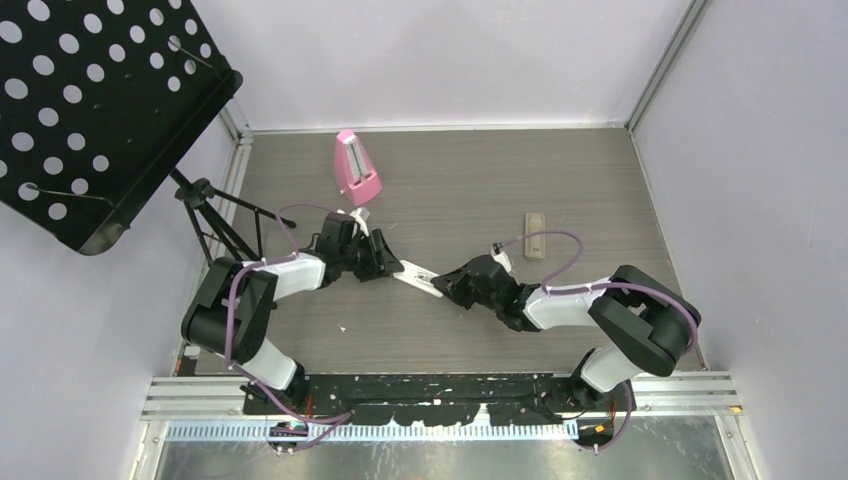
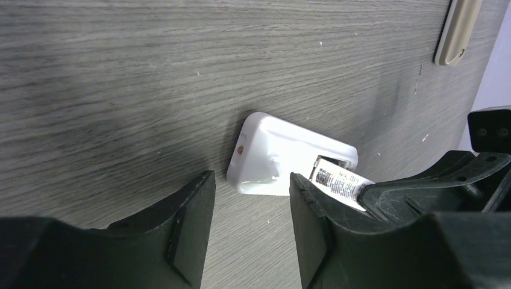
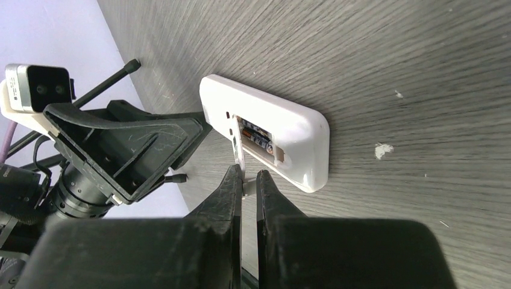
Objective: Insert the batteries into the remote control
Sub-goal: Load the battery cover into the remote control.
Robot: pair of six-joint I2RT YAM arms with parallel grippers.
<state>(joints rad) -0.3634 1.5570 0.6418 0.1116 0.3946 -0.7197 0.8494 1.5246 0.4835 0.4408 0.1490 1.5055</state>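
**Batteries seem to be in; the cover is not closed**

The remote (image 3: 283,129) lies on the table (image 3: 391,60) between the two arms, with its back side up. Its bay (image 3: 269,149) is open, and the batteries (image 3: 255,133) lie inside it side by side; they are dark with some blue. No loose battery shows on the table in any view.

The right end effector (image 3: 244,180) has its fingers pressed almost together. It pinches a thin white flap that rises from the edge of the bay, most probably the cover (image 2: 337,180). The left end effector (image 2: 252,188) is spread and holds nothing; it hangs just beside the other end of the remote.

The loading itself looks done, although the pictures cannot show if the batteries sit fully down. What remains is probably to fold the cover down and press it shut.
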